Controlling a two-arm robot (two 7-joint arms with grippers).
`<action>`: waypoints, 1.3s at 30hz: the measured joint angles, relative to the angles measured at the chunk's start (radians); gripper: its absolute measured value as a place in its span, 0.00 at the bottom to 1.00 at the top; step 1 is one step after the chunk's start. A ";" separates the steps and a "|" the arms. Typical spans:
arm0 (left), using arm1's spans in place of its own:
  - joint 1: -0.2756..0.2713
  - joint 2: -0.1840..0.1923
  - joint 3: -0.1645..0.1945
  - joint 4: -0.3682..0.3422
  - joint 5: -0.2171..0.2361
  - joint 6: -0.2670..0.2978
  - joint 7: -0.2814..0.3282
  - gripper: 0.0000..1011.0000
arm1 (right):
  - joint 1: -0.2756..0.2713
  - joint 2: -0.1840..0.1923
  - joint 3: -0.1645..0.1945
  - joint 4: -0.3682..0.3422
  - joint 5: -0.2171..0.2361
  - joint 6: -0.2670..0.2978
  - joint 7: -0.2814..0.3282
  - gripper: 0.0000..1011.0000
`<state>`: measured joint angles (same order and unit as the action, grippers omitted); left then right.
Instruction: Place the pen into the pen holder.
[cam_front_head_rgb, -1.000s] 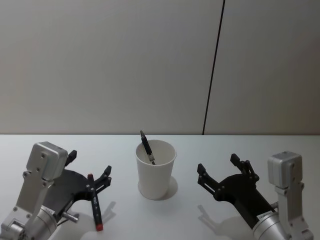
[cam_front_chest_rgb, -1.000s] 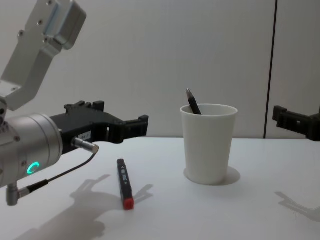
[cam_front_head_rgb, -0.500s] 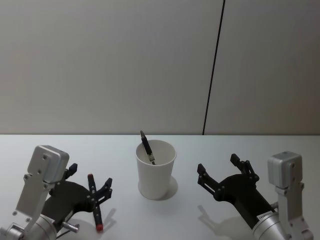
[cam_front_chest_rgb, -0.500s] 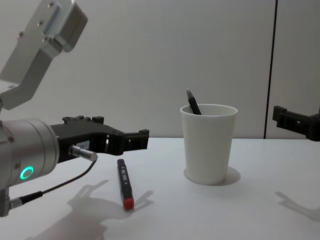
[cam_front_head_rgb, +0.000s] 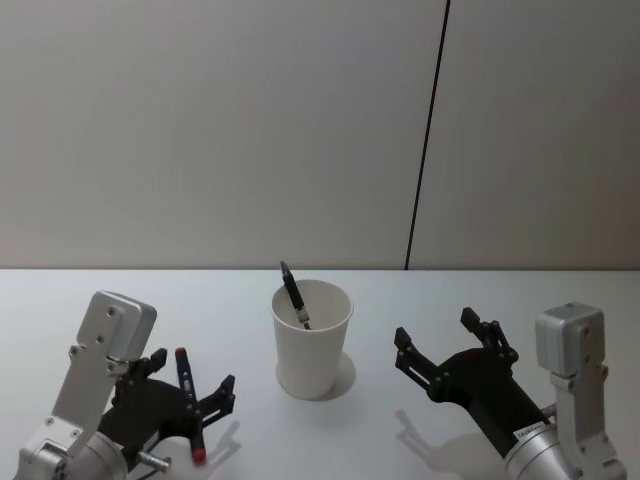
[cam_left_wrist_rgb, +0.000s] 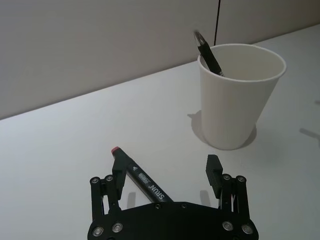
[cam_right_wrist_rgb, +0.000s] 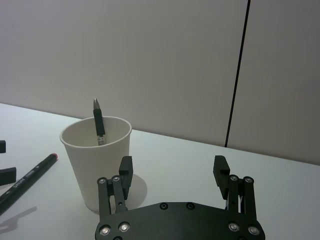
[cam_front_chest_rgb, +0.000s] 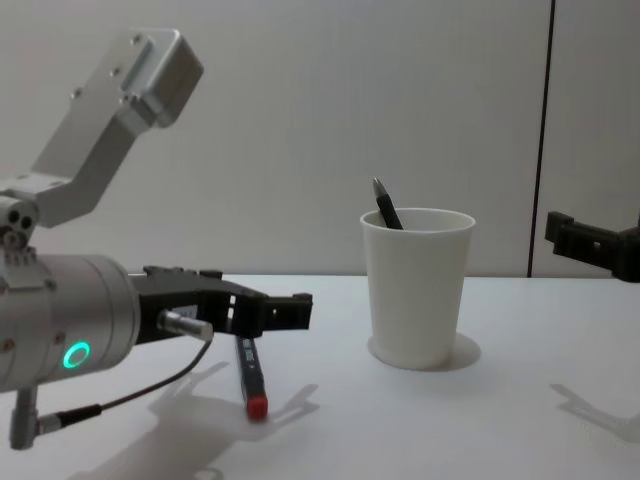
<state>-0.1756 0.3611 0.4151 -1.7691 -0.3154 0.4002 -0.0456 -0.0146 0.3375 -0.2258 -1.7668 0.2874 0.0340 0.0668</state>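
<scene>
The pen (cam_front_head_rgb: 196, 438) is a black marker with red ends, lying flat on the white table left of the pen holder. My left gripper (cam_front_head_rgb: 192, 376) is open and low over it, and the pen (cam_left_wrist_rgb: 141, 178) lies between the two fingers, close to one of them. In the chest view the left gripper (cam_front_chest_rgb: 280, 310) hangs just above the pen (cam_front_chest_rgb: 250, 376). The pen holder (cam_front_head_rgb: 312, 340) is a white paper cup standing upright mid-table, with a dark pen (cam_front_head_rgb: 293, 296) leaning inside it. My right gripper (cam_front_head_rgb: 435, 332) is open and empty, to the right of the pen holder (cam_right_wrist_rgb: 95, 165).
The white table (cam_front_head_rgb: 380, 430) ends at a grey wall with a dark vertical seam (cam_front_head_rgb: 425, 150). Bare tabletop lies between the cup and each gripper.
My left gripper has come forward and lower, so its fingers now straddle the marker on the table. The marker, the cup and the right arm have not moved.
</scene>
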 joint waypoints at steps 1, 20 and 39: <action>-0.002 -0.004 0.000 0.003 -0.003 0.009 -0.001 0.99 | 0.000 0.000 0.000 0.000 0.000 0.000 0.000 0.99; 0.002 -0.052 -0.013 0.047 -0.018 0.079 0.009 0.99 | 0.000 0.000 0.000 0.000 0.000 0.000 0.000 0.99; 0.013 -0.089 -0.033 0.081 -0.018 0.092 0.028 0.99 | 0.000 0.000 0.000 0.000 0.000 0.000 0.000 0.99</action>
<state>-0.1626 0.2726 0.3818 -1.6881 -0.3336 0.4924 -0.0177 -0.0146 0.3374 -0.2258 -1.7667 0.2874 0.0340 0.0668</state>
